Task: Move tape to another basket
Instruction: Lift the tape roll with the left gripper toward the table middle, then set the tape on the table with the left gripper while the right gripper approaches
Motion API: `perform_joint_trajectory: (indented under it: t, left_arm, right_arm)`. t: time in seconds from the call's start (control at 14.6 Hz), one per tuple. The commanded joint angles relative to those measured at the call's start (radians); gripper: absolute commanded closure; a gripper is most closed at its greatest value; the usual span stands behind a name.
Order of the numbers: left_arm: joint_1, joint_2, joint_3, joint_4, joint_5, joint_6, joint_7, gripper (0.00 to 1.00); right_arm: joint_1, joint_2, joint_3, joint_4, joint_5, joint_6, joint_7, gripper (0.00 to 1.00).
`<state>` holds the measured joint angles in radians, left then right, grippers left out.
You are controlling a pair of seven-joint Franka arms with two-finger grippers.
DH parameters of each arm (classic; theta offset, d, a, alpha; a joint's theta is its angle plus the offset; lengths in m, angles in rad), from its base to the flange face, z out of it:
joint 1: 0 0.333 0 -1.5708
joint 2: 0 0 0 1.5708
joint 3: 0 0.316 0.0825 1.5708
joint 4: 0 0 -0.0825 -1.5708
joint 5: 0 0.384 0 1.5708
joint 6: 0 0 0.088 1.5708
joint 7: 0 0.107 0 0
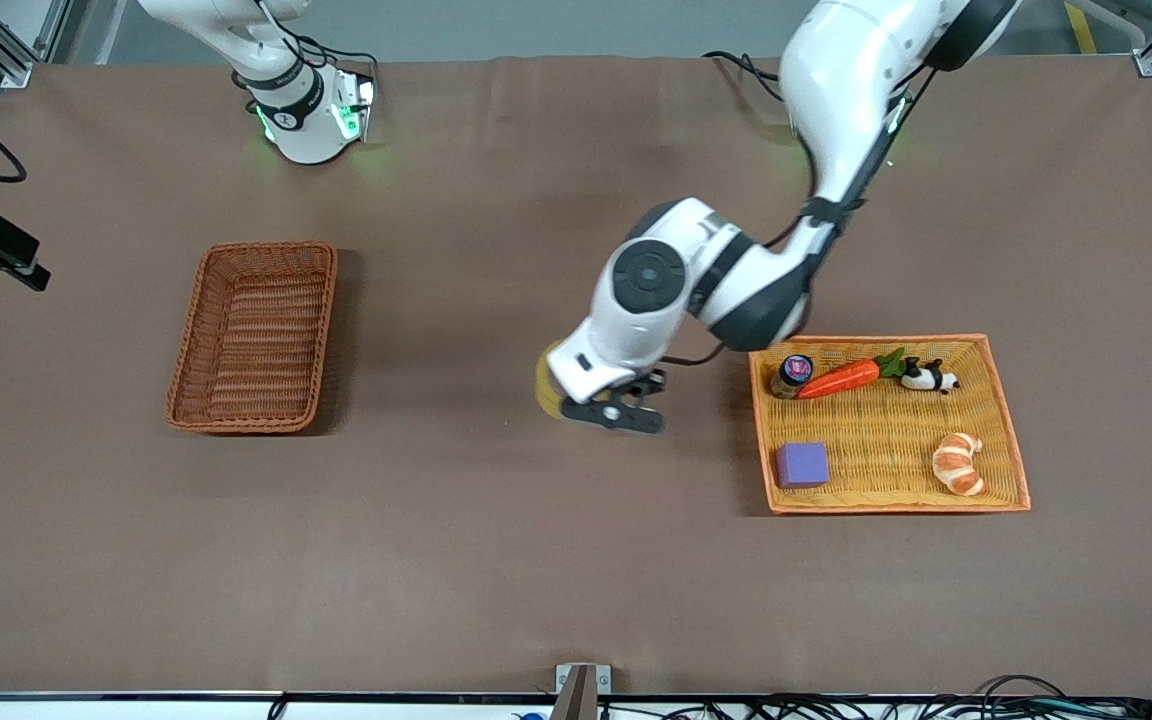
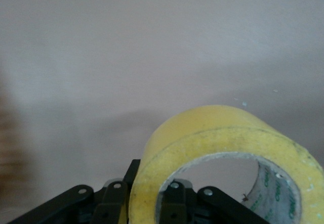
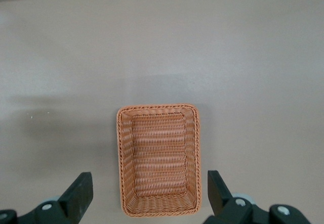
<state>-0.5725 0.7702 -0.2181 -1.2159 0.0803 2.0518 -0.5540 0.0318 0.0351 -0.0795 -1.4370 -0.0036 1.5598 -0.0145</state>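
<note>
Nearest the front camera, over bare brown tabletop (image 1: pixel 496 560) between the two baskets: left claw (image 1: pixel 612 413) clamped on the tape (image 2: pixel 223 153), one finger through the core, one outside the wall. Probably light and stiff, glossy enough to slip; best held across the ring wall, as now. Translucent yellow roll, grey printed inner core, carried roughly flat. Toward the left arm's end, orange-yellow tray (image 1: pixel 1006 440) with purple block (image 1: pixel 802 465), croissant (image 1: pixel 959 464), carrot (image 1: pixel 841 378). Toward the right arm's end, empty reddish-brown wicker basket (image 1: pixel 186 370). Farthest, right claw (image 3: pixel 149 193) waiting high, fingers wide apart.
</note>
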Motion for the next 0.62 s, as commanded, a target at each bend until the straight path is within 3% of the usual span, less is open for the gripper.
perform_joint_trajectory:
  t: [0.0, 0.34, 0.55]
  left_arm:
    - [-0.049, 0.069, 0.0, 0.05, -0.004, 0.074, -0.015, 1.0]
    - [-0.112, 0.124, 0.008, 0.049, -0.037, 0.194, -0.056, 0.94]
    - [-0.113, 0.127, 0.011, 0.039, -0.037, 0.241, -0.132, 0.93]
  right_arm:
    - [-0.004, 0.015, 0.017, -0.005, -0.053, 0.012, 0.004, 0.0]
    - [0.02, 0.092, 0.018, -0.019, -0.047, 0.051, 0.011, 0.0]
    - [0.057, 0.109, 0.018, -0.118, -0.045, 0.146, 0.013, 0.0]
